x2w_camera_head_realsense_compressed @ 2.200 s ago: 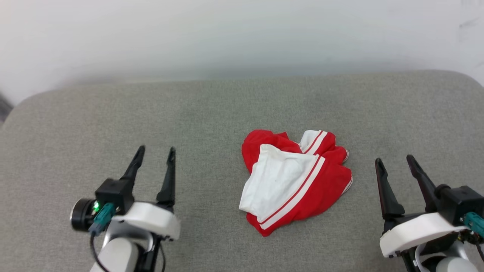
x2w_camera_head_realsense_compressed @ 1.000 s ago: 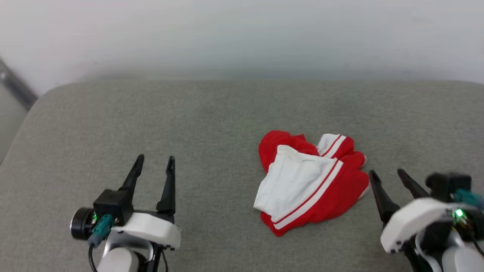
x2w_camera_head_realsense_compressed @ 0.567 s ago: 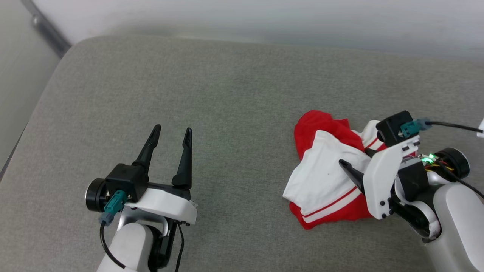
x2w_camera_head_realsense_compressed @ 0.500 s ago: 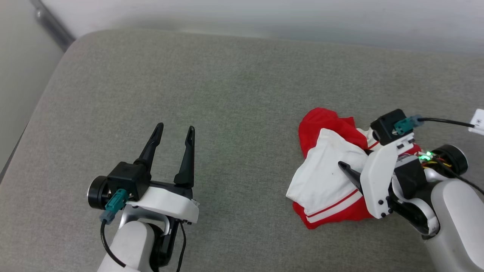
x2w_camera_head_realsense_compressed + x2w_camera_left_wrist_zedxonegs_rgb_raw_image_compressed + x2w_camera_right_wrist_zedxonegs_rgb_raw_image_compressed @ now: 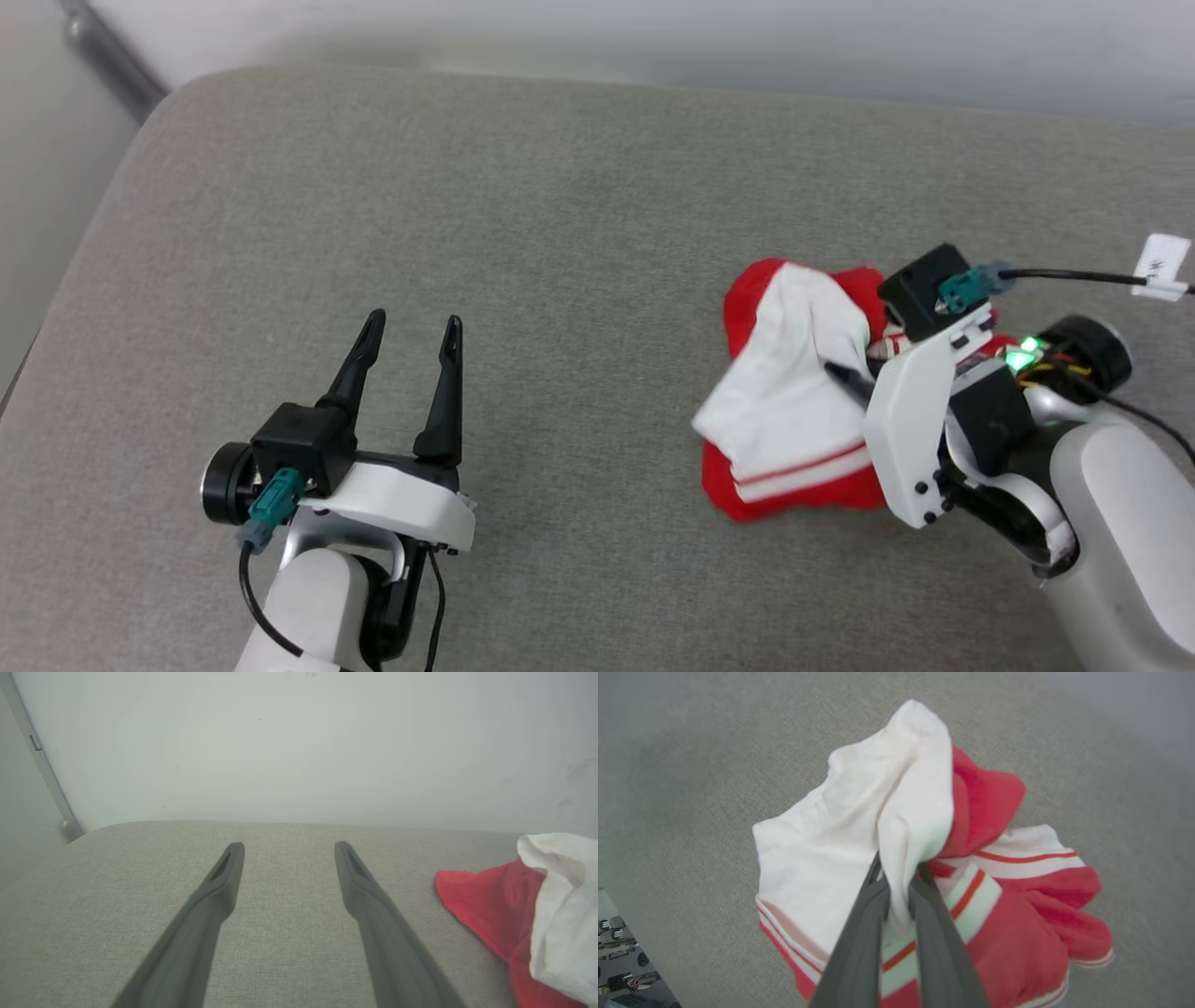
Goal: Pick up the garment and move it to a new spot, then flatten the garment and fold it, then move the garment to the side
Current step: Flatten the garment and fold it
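Note:
The garment (image 5: 780,411), a crumpled red T-shirt with white sleeves and thin red-and-white stripes, lies bunched at the right of the grey cushion (image 5: 560,233). My right gripper (image 5: 851,378) sits on top of it, shut on a fold of white sleeve cloth. In the right wrist view the garment (image 5: 859,849) bulges up between the two dark fingers of the right gripper (image 5: 899,872), which pinch the white fold. My left gripper (image 5: 411,329) stands open over bare cushion at the lower left, well apart from the shirt. The left wrist view shows the left gripper (image 5: 289,847) spread wide, with the garment (image 5: 523,905) at the right edge.
The cushion's rounded left edge (image 5: 84,252) drops off beside a pale wall (image 5: 653,37) with a dark strip (image 5: 107,56) in the corner. A cable with a white tag (image 5: 1158,266) runs from my right wrist.
My right gripper has swung in over the garment from its right side and shut on the white fold, drawing the cloth up into a ridge. The head camera turned left. The left gripper stays open.

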Available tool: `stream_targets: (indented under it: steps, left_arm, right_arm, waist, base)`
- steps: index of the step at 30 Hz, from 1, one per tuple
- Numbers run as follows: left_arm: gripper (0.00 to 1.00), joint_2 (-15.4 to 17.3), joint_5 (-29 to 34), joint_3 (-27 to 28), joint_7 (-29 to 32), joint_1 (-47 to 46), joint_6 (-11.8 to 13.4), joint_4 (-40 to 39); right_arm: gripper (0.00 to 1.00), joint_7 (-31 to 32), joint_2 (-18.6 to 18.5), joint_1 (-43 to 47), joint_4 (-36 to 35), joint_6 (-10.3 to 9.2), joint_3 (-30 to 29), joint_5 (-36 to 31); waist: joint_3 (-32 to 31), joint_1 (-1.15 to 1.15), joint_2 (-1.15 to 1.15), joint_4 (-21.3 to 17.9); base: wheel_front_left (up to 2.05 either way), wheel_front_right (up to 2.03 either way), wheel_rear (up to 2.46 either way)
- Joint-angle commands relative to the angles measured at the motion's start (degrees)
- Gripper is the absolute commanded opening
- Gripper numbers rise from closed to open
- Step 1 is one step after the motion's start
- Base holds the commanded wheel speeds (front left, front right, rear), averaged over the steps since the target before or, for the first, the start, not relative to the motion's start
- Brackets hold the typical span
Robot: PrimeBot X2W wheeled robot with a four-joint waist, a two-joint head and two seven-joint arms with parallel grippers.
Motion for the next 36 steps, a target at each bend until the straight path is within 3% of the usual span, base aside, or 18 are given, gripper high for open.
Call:
stream_targets:
  steps: [1, 5, 10, 17, 22, 23, 24, 25, 32, 36]
  left_arm:
    - [1.0, -0.1, 0.4, 0.4, -0.3, 0.6, -0.1, 0.2]
    - [1.0, 0.1, 0.9, 1.4, -0.2, 1.3, -0.6, 0.5]
    - [1.0, 0.2, 1.3, 2.2, -0.2, 2.3, -0.7, 0.5]
    - [1.0, 0.3, 1.5, 2.7, -0.2, 3.1, -1.1, 0.8]
    - [1.0, 0.3, 1.6, 2.8, -0.2, 3.6, -1.2, 1.0]
    - [1.0, 0.3, 1.6, 2.7, -0.2, 3.7, -1.2, 1.1]
    - [1.0, 0.2, 1.6, 2.7, -0.2, 3.9, -1.2, 1.2]
    - [1.0, 0.2, 1.6, 2.7, -0.2, 4.0, -1.2, 1.3]
    - [1.0, 0.3, 1.2, 3.0, -0.2, 5.6, -0.9, 1.9]
    - [1.0, 0.6, 1.0, 3.3, -0.2, 6.5, -0.7, 1.9]
  right_arm:
    - [0.0, -1.3, -0.2, -1.0, -1.2, -0.02, -0.1, -0.3]
    - [0.0, -4.6, 0.1, -0.1, -4.4, -0.03, -3.2, -1.2]
    - [0.0, -7.7, 2.3, 6.4, -6.8, -0.03, -12.5, -2.4]
    - [0.0, -11.5, 10.1, 20.0, -5.0, -0.02, -27.6, -2.5]
    - [0.0, -16.2, 14.7, 26.5, 0.1, -0.02, -32.9, -1.5]
    - [0.15, -17.1, 15.2, 27.4, 1.0, -0.02, -33.4, -1.2]
    - [0.43, -18.1, 15.6, 28.3, 2.1, -0.02, -33.8, -1.0]
    - [1.0, -19.4, 15.9, 28.8, 3.0, -0.02, -34.1, -1.0]
    - [1.0, -38.6, 16.5, 28.6, 2.2, -0.02, -32.9, -2.5]
    - [1.0, -43.9, 16.5, 28.4, 2.3, -0.02, -31.5, -3.1]
  waist:
    - [-1.1, -0.01, 0.0, -1.3]
    - [-2.9, -0.01, 0.0, -3.8]
    - [-4.3, -0.01, 0.0, -7.0]
    - [-4.5, -0.01, 0.0, -9.9]
    - [-4.7, -0.01, 0.0, -10.5]
    - [-4.8, -0.01, 0.0, -10.6]
    - [-5.0, -0.01, 0.0, -10.6]
    - [-5.2, -0.01, 0.0, -10.6]
    - [-7.2, -0.01, 0.0, -10.6]
    - [-8.5, -0.01, 0.0, -10.9]
  base:
    - [0.0, 0.0, 0.0]
    - [0.0, 0.0, 0.0]
    - [0.0, 0.0, 0.0]
    - [0.0, 0.0, 0.0]
    - [0.0, 0.0, 0.0]
    - [0.0, 0.0, 0.0]
    - [0.0, 0.0, 0.0]
    - [0.0, 0.0, 0.0]
    - [0.0, 0.0, 0.0]
    - [0.0, 0.0, 0.0]
